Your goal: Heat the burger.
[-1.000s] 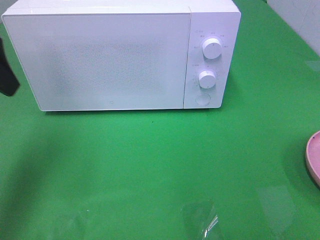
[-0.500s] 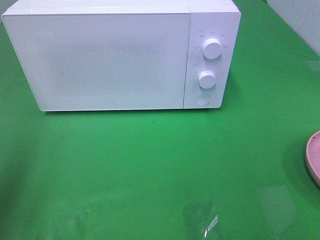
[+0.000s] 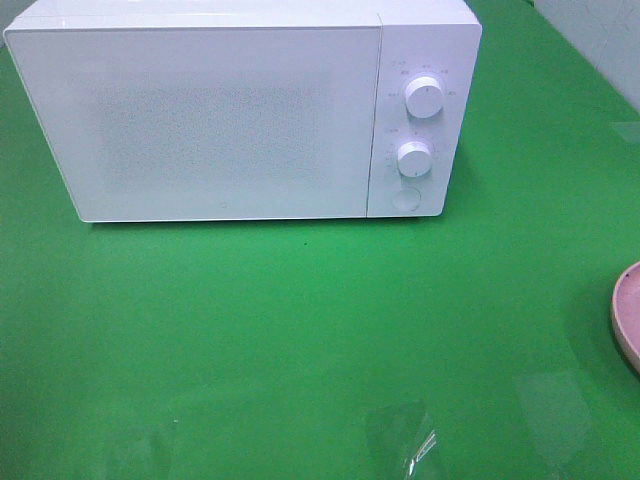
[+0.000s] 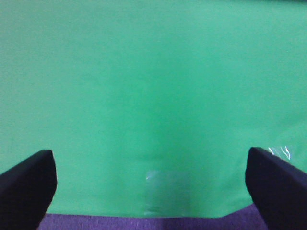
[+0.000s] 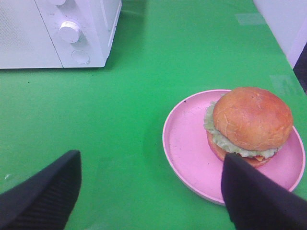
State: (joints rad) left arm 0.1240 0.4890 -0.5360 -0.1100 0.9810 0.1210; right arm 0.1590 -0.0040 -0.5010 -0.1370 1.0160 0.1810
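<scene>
Green desk (image 3: 300,330), white microwave (image 3: 200,120) shut, burger (image 5: 249,124) waiting on its plate

Burger sits on the pink plate (image 5: 187,143), off to the right of the microwave, door closed and 2 knobs (image 3: 424,97) on its panel. Left gripper (image 4: 151,187) hangs over bare desk, fingers (image 4: 29,182) spread wide and holding nothing. Right gripper (image 5: 151,191) is just short of the plate, fingers (image 5: 254,196) apart, also holding nothing.
</scene>
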